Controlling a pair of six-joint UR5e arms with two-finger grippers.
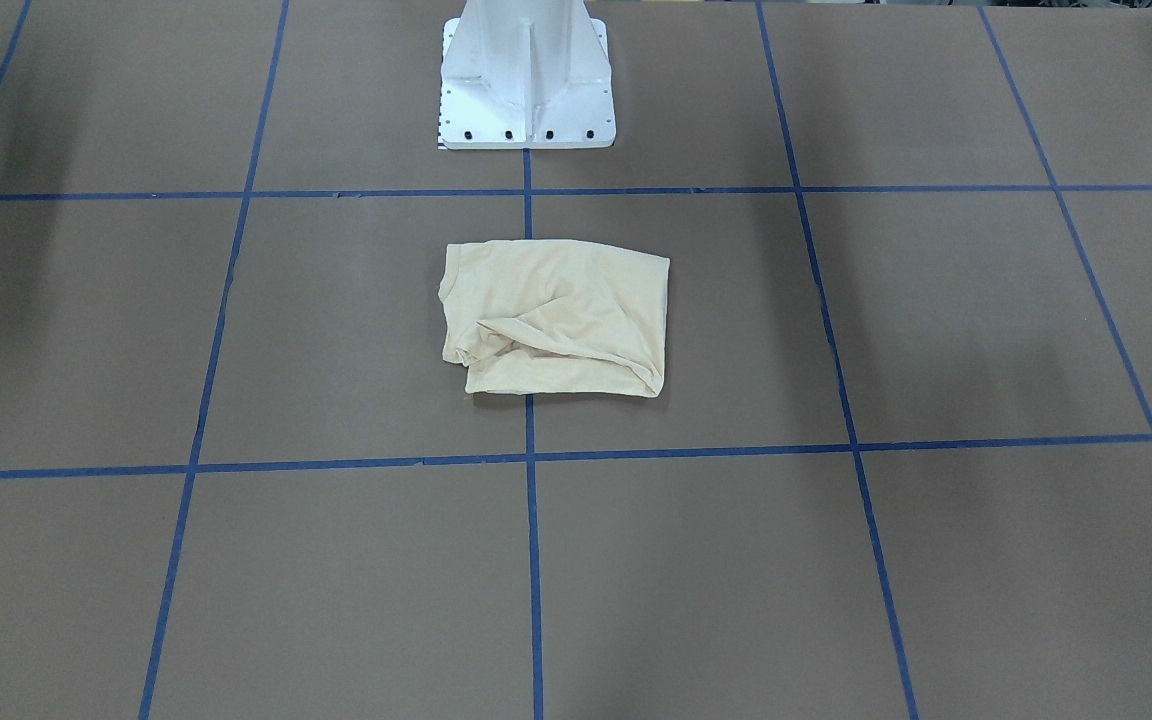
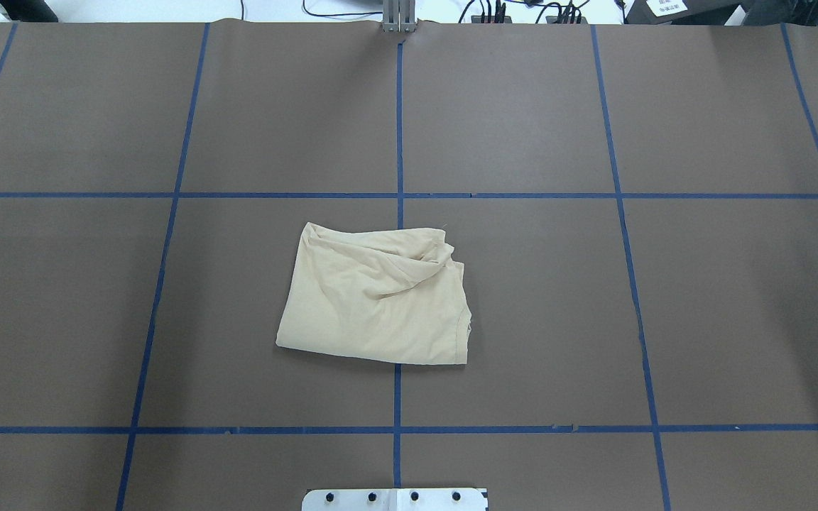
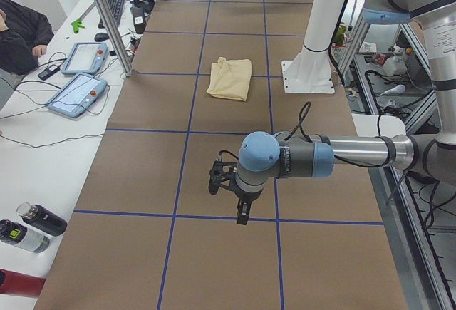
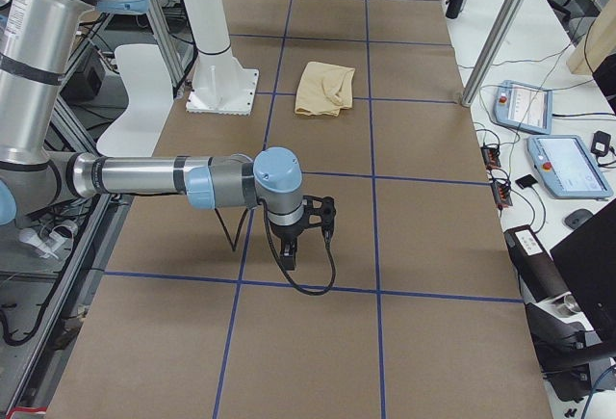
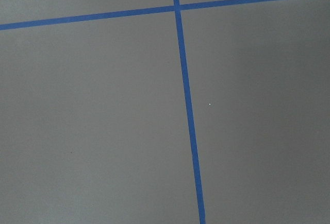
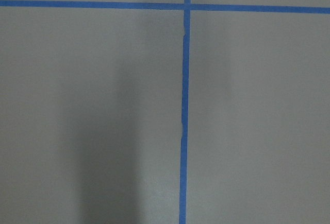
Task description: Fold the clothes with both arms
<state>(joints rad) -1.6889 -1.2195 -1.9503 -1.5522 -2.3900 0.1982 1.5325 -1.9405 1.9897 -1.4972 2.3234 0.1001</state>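
The clothes are one pale yellow shirt (image 1: 556, 320), folded into a rumpled rectangle with a loose fold along one side. It lies on the brown table in front of the white pedestal (image 1: 526, 90), and shows too in the overhead view (image 2: 377, 298) and both side views (image 3: 230, 78) (image 4: 324, 89). Neither arm is near it. The left gripper (image 3: 242, 216) hangs over bare table far off at the robot's left end. The right gripper (image 4: 289, 257) hangs likewise at the right end. I cannot tell whether either is open or shut. Both wrist views show only table and blue tape.
Blue tape lines (image 2: 398, 195) split the brown table into squares. A metal post (image 3: 107, 18) stands at the table's far edge. The white side bench carries teach pendants (image 3: 77, 95), cables and bottles (image 3: 39, 219). A person's dark sleeve (image 3: 18, 35) rests there.
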